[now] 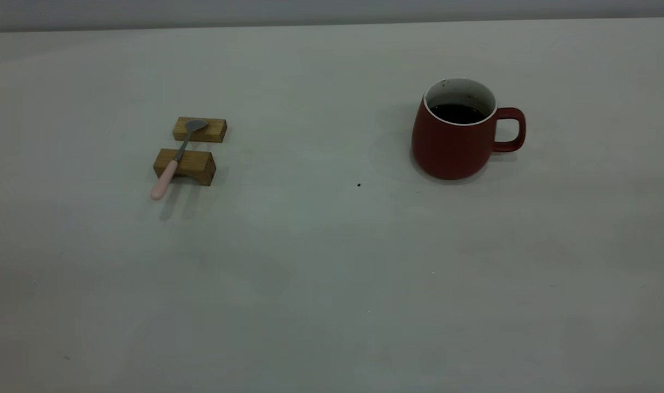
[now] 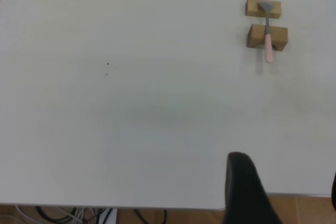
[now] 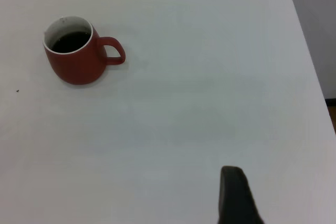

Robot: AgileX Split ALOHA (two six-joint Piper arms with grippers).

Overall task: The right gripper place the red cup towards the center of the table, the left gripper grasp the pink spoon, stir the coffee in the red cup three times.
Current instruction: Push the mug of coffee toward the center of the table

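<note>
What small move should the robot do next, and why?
Probably the right gripper should reach toward the cup. The cup stands right of the table's centre, untouched, and the spoon lies on two wooden blocks.

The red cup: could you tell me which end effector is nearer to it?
Right. The red cup shows in the right end effector's wrist view, though far off; the left end effector's view shows only the spoon side.

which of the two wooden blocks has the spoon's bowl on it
The far block, the flatter one farther from the camera in the exterior view. The pink spoon has its grey bowl on it; the near block carries the neck, and the pink handle sticks out past it.
</note>
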